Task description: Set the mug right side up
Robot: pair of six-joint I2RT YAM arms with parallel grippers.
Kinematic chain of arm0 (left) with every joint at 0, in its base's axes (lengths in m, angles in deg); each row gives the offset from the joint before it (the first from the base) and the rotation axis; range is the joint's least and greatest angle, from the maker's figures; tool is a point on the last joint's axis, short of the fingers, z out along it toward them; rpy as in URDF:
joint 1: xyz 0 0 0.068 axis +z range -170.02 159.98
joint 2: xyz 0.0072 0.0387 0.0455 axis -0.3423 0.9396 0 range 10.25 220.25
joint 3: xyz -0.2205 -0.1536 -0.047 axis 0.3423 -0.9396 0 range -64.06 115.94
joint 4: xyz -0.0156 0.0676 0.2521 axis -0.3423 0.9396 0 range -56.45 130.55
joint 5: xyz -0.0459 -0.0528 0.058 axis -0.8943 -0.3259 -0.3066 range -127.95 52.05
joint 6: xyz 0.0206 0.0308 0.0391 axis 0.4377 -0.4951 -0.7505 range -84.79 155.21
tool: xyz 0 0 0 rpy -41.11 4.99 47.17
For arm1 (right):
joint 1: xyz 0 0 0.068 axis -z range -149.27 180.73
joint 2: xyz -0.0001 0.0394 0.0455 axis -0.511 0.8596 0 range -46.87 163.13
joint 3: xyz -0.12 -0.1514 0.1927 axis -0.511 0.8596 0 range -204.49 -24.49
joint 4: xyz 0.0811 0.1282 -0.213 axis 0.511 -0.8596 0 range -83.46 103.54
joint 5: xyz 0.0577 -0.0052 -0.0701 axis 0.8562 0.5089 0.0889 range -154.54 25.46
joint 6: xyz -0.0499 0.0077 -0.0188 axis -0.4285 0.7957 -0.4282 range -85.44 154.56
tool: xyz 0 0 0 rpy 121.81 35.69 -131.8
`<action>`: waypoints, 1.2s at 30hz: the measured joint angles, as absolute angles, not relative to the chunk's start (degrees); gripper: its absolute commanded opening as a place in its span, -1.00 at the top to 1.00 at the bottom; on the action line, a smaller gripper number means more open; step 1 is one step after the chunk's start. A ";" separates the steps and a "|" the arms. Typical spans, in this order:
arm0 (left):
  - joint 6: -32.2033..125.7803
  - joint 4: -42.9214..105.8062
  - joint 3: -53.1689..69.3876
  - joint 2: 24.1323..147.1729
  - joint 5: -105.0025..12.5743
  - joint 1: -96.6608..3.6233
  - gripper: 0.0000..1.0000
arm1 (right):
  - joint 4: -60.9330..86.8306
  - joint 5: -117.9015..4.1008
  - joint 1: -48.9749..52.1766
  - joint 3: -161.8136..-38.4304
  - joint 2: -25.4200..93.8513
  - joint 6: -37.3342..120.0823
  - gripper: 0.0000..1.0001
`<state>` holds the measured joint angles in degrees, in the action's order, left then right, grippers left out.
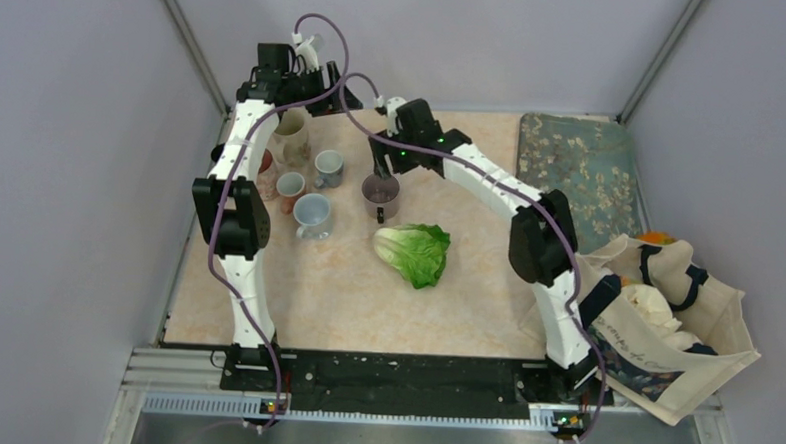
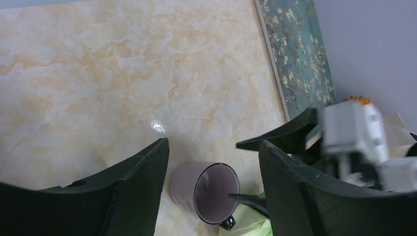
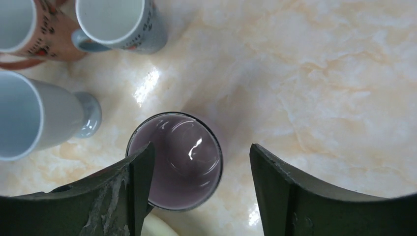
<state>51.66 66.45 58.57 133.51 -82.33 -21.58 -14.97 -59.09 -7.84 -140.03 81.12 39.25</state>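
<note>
The purple mug (image 1: 380, 193) stands upright on the marble table, mouth up, handle toward the lettuce. In the right wrist view I look straight down into it (image 3: 174, 160). My right gripper (image 3: 200, 150) is open just above it, the left finger over the mug's rim, the right finger out over the bare table; it holds nothing. It also shows from above (image 1: 381, 166). My left gripper (image 2: 214, 143) is open and empty, raised at the back left (image 1: 313, 78), with the mug (image 2: 206, 191) seen far below between its fingers.
Several other mugs stand upright left of the purple one: a tall cream one (image 1: 293, 136), a blue-grey one (image 1: 328, 167), a pink one (image 1: 290, 186), a white one (image 1: 312, 214). A lettuce (image 1: 415, 251) lies just in front. A floral mat (image 1: 576, 180) and a tote bag (image 1: 665, 314) are at right.
</note>
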 measured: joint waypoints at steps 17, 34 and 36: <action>51.66 66.45 58.57 133.51 -82.33 -21.58 -0.44 | -11.12 -63.96 26.13 -117.74 53.86 51.42 -0.60; 51.66 66.45 58.57 133.51 -82.33 -21.58 -0.44 | -8.74 -70.50 33.54 -101.65 41.08 52.93 -0.74; 51.66 66.45 58.57 133.51 -82.33 -21.58 -0.44 | -8.52 -71.42 33.54 -101.61 41.19 53.54 -0.74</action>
